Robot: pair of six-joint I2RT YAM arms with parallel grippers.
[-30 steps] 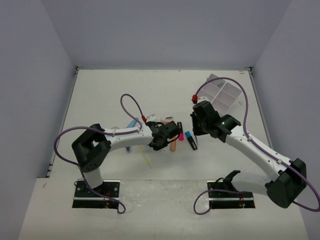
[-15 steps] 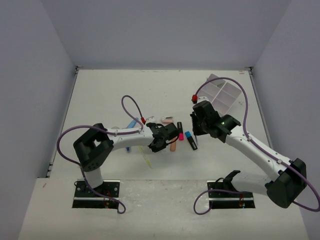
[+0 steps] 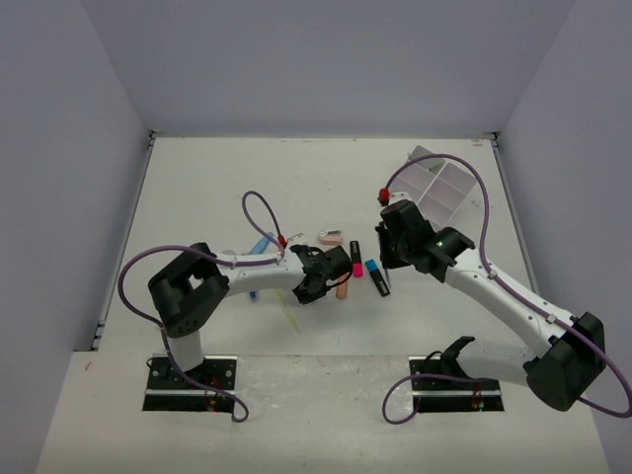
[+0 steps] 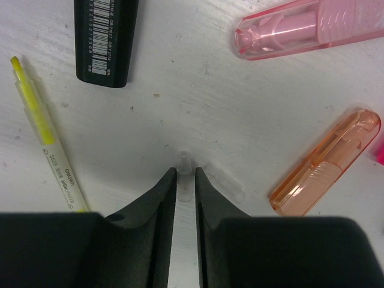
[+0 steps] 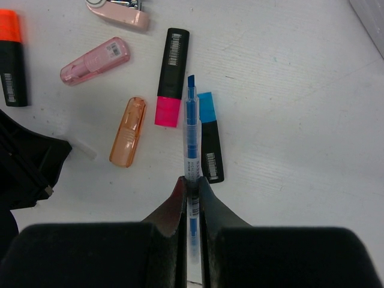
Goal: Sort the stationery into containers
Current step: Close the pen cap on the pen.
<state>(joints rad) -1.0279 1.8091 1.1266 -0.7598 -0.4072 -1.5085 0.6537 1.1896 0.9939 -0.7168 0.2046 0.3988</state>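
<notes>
Left gripper (image 4: 185, 181) was shifted slightly, clear stick (image 4: 183, 161) between its part-open fingers; blue pen (image 5: 191, 129) is pinched lengthwise by right gripper (image 5: 191, 181), tray (image 3: 444, 193) lying toward desk's far-right corner.

Finding: a robotics laboratory test cell. A white tabletop (image 3: 197, 188) is boxed in by plain pale walls (image 3: 326, 59) on the left, far and right sides. A left arm (image 3: 247, 269) and a right arm (image 3: 494, 286) are bolted on metal base plates (image 3: 193, 380) at its near edge, trailing purple cables (image 3: 244, 204). Loose stationery (image 3: 355, 259) and a divided white tray (image 3: 439, 188) lie on the tabletop.
</notes>
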